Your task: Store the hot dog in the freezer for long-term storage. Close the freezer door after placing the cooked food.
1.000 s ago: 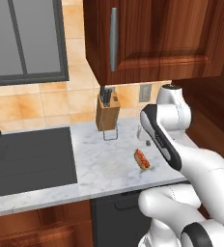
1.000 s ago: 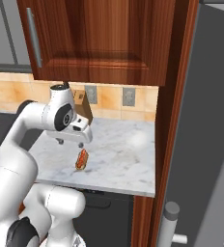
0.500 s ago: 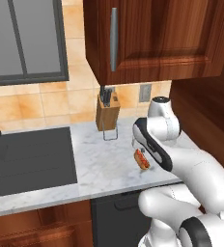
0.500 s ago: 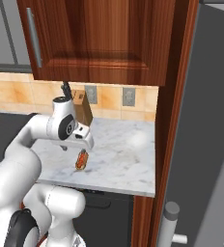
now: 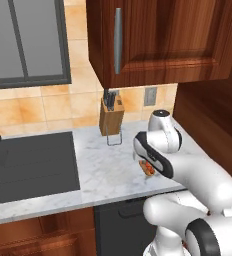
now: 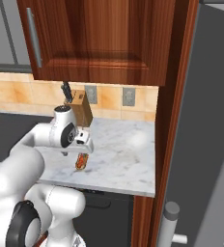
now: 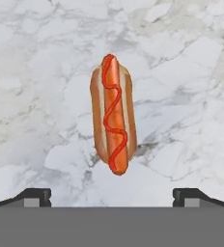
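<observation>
The hot dog (image 7: pixel 113 118) lies flat on the marble counter (image 7: pixel 191 72), directly beneath the claw (image 7: pixel 112 195). Its long axis runs crosswise to the line between the two spread, empty fingertips (image 7: pixel 36 195), so a straight descent should bracket the bun's narrow width.

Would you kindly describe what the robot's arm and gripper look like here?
The arm is glossy white with rounded, bulbous links and dark grey to black bands at the joints. The gripper ends in two small dark, blocky finger tips. No cables show.
</observation>
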